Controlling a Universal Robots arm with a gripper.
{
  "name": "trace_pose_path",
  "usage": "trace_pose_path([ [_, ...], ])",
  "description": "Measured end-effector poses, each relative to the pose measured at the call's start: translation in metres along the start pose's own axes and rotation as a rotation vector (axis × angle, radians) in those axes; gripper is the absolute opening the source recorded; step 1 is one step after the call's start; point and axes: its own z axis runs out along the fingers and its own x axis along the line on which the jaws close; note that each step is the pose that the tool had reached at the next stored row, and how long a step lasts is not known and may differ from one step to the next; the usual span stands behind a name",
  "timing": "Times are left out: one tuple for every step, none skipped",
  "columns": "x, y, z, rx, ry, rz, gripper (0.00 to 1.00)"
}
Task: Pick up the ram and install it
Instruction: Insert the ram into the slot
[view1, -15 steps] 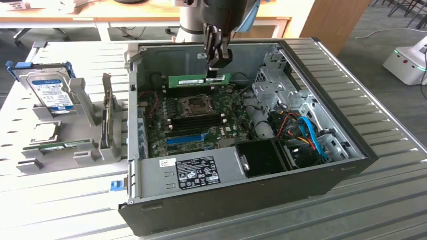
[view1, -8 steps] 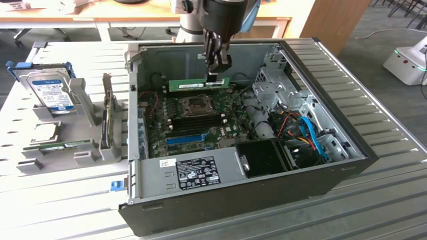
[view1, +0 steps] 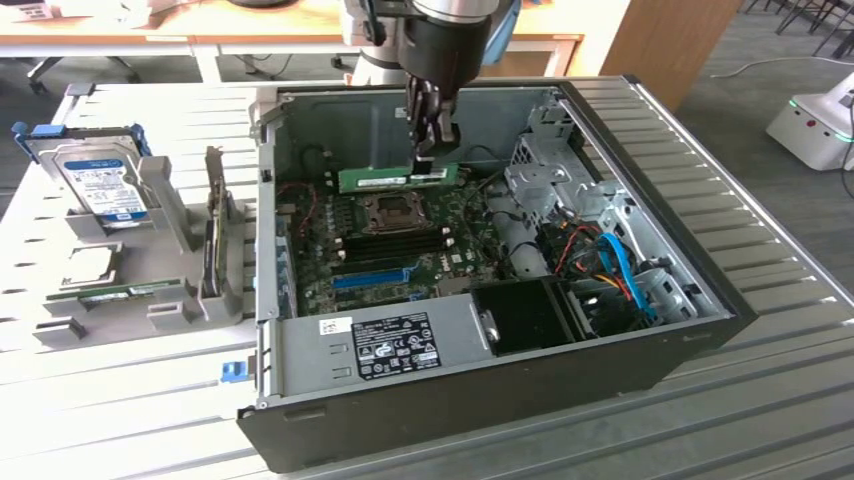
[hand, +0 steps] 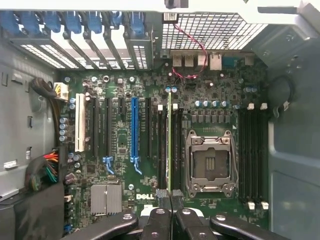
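Observation:
The ram (view1: 398, 178), a long green stick with a pale label, hangs level over the motherboard (view1: 400, 245) inside the open computer case (view1: 641, 360). My gripper (view1: 424, 160) is shut on it from above, near its right end in the exterior view. In the wrist view the ram (hand: 169, 140) shows edge-on as a thin green line, running out from between my fingertips (hand: 163, 196). It lies over the black memory slots (hand: 162, 150) beside the processor socket (hand: 210, 162). I cannot tell whether it touches a slot.
On the table at the exterior view's left, a grey holder carries a silver hard drive (view1: 107, 185) and a second green stick (view1: 127, 293). More memory slots (hand: 252, 155) lie past the socket. Drive cages and coloured cables (view1: 614, 270) fill the case's right side.

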Motion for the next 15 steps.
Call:
trace_pose_path([
  [0.0,-0.0001,0.0018,0.0001,0.0,0.0,0.12],
  [0.0,-0.0002,0.0036,0.0,0.0001,0.0,0.12],
  [0.0,-0.0003,0.0054,0.0,0.0001,0.0,0.12],
  [0.0,-0.0003,0.0071,0.0,0.0,0.0,0.12],
  [0.0,-0.0004,0.0088,0.0,0.0001,0.0,0.12],
  [0.0,-0.0005,0.0104,0.0001,0.0001,0.0,0.12],
  [0.0,-0.0006,0.0121,0.0001,0.0,0.0,0.12],
  [0.0,-0.0007,0.0137,0.0001,0.0,0.0,0.12],
  [0.0,-0.0007,0.0153,0.0001,0.0,0.0,0.12],
  [0.0,-0.0008,0.0171,0.0002,0.0,0.0,0.12],
  [0.0,-0.0009,0.0189,0.0002,0.0,0.0,0.12],
  [0.0,-0.001,0.0206,0.0002,0.0,0.0,0.12],
  [0.0,-0.0011,0.0223,0.0002,0.0,0.0,0.12],
  [0.0,-0.0012,0.024,0.0003,0.0001,0.0,0.12],
  [0.0,-0.0012,0.0257,0.0003,0.0001,0.0,0.12],
])
